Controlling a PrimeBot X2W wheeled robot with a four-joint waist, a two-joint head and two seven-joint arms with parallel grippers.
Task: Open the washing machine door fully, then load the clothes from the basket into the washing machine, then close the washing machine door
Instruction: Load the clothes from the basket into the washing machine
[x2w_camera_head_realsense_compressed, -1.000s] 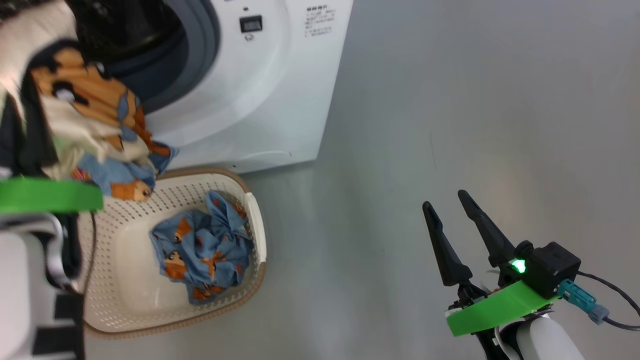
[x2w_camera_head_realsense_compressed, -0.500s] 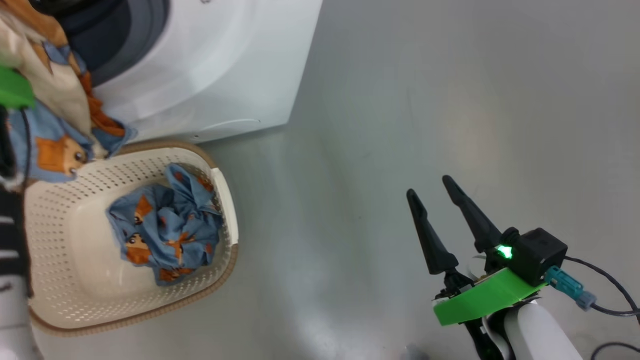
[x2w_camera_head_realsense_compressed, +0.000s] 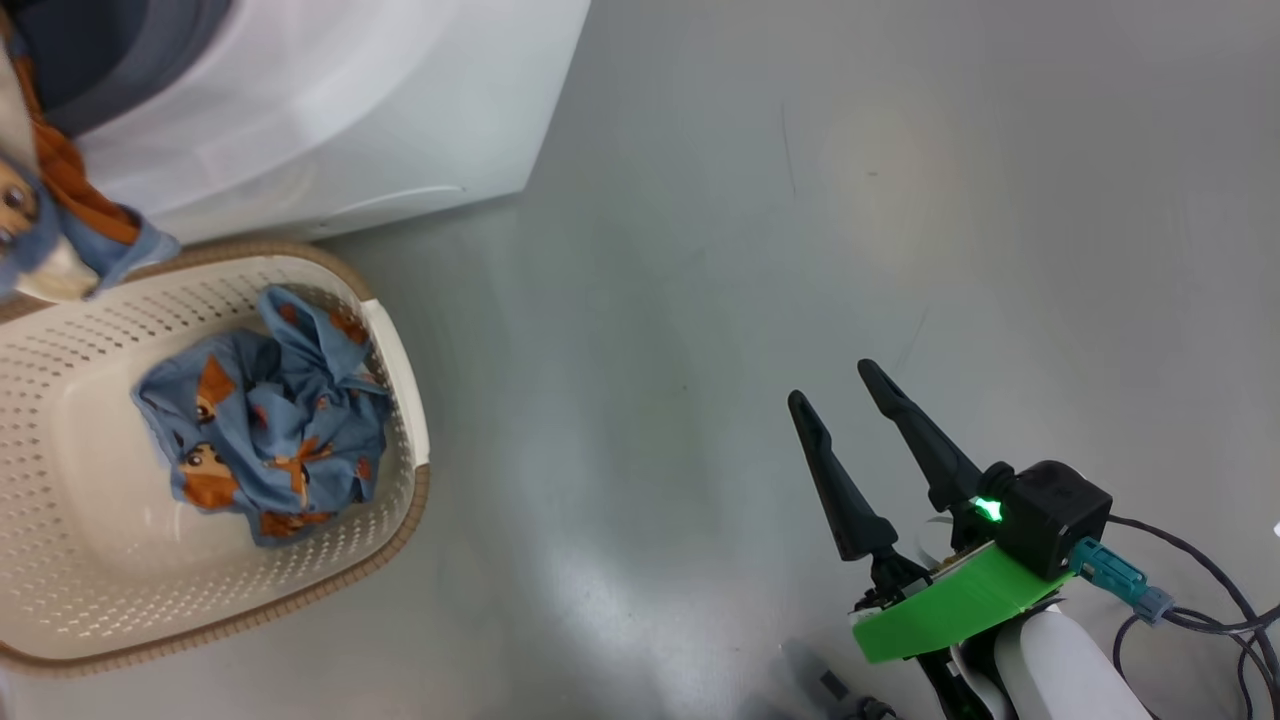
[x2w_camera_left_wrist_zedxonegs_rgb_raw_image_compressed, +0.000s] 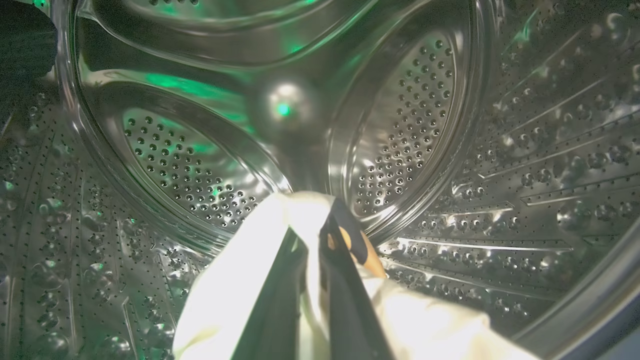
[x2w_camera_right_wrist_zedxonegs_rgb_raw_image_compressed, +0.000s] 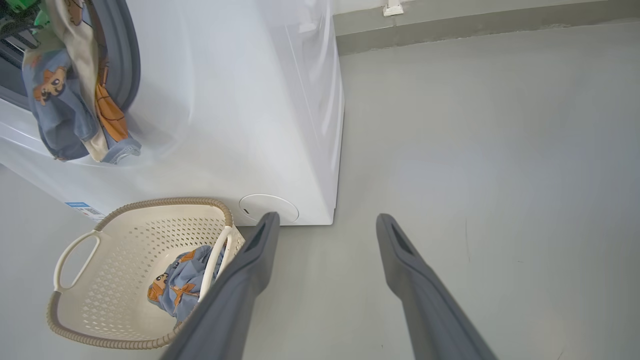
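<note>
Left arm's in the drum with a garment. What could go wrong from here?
1. The left gripper has its jaws shut on a cream printed garment inside the perforated steel drum, yet the right wrist view shows cream, blue and orange cloth hanging outside over the grey rubber gasket; released now, it might slide out or get pinched at closing.
2. A light blue garment with orange prints lies in the cream perforated plastic basket; closing early would leave it behind.

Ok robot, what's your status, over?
Left tool shut on cream garment, inside drum. Right tool open, empty, above floor. One blue garment in basket. Cloth hangs out over gasket.
</note>
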